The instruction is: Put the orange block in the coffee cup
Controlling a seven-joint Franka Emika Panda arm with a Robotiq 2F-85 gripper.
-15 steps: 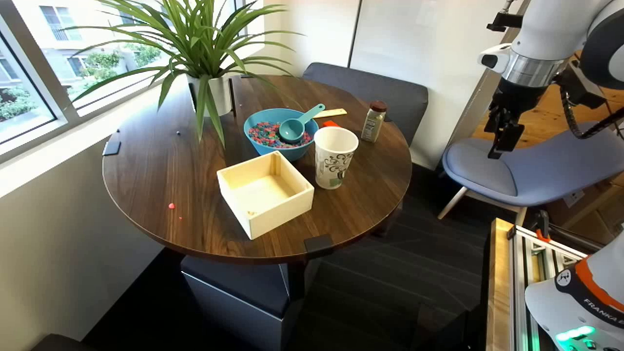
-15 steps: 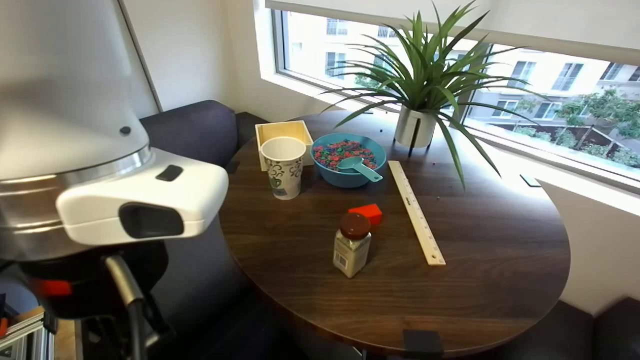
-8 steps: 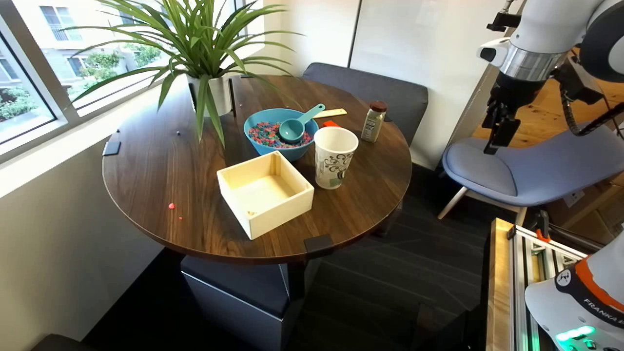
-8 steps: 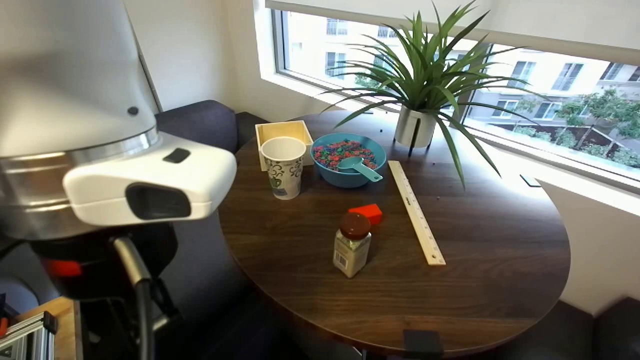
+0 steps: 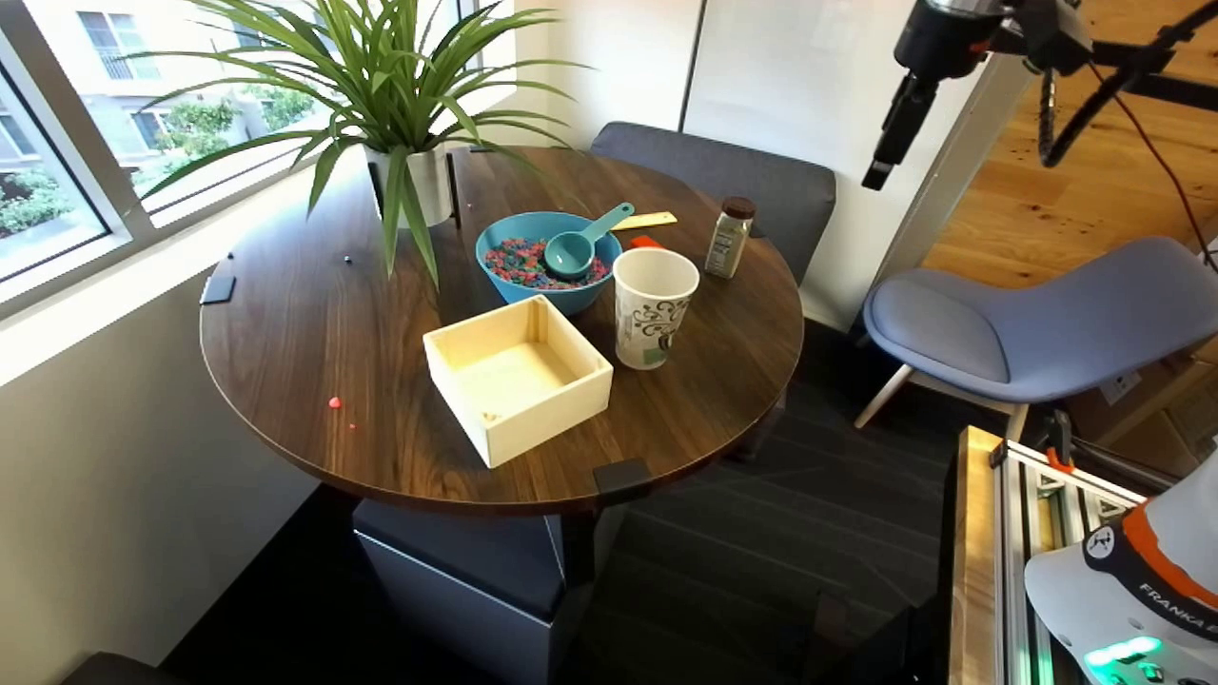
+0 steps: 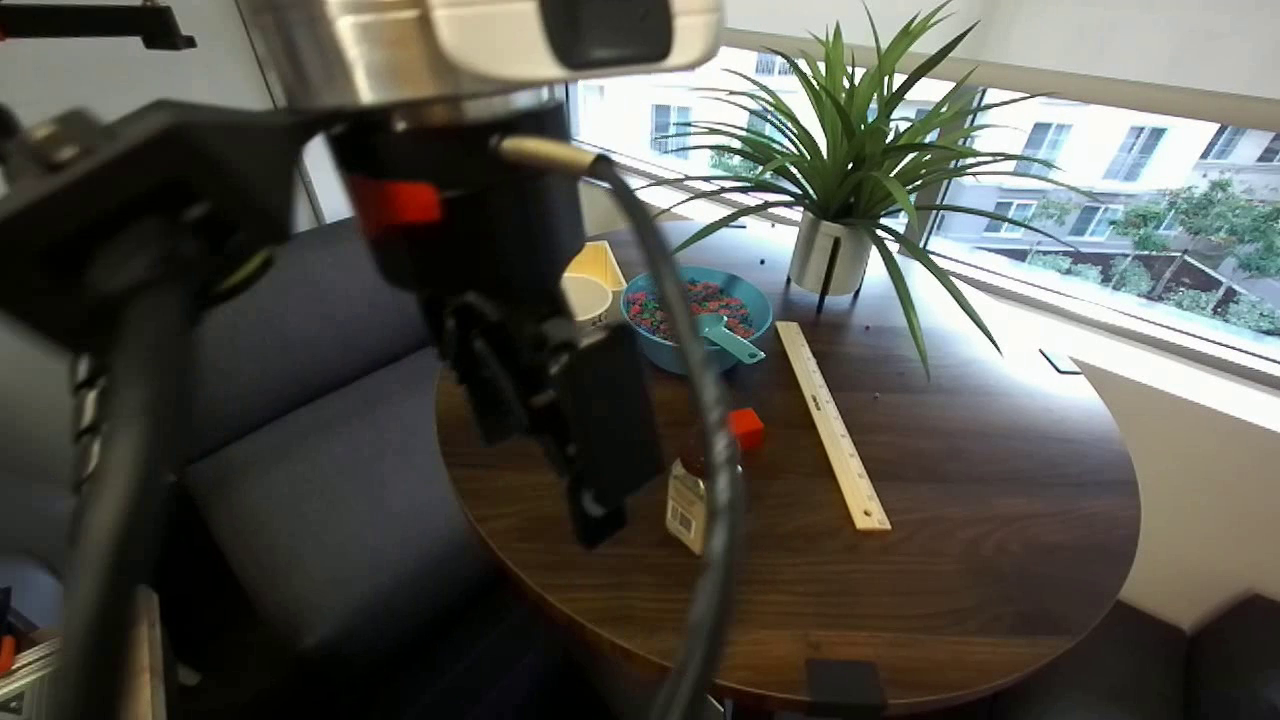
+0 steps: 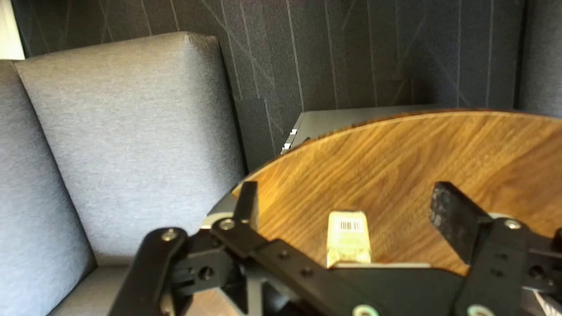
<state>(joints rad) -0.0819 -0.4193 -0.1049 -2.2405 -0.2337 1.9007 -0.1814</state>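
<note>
The orange block (image 5: 645,242) lies on the round table, mostly behind the coffee cup in an exterior view; it also shows beside the jar in an exterior view (image 6: 746,428). The coffee cup (image 5: 652,319) stands upright, white with dark swirls; only part of its rim (image 6: 588,297) shows past the gripper in an exterior view. My gripper (image 7: 346,186) is open and empty, its fingers wide apart in the wrist view. It hangs in the air above table height in an exterior view (image 5: 877,179). The block and the cup are out of the wrist view.
A spice jar (image 7: 349,237) with a brown lid stands beside the block. A teal bowl (image 5: 495,262) with a scoop, a square wooden box (image 5: 547,419), a ruler (image 6: 832,425) and a potted plant (image 6: 830,260) are on the table. A grey bench (image 7: 131,131) borders it.
The arm has swung toward the table and risen; in an exterior view it now covers part of the cup, box and jar. The objects on the table have not moved.
</note>
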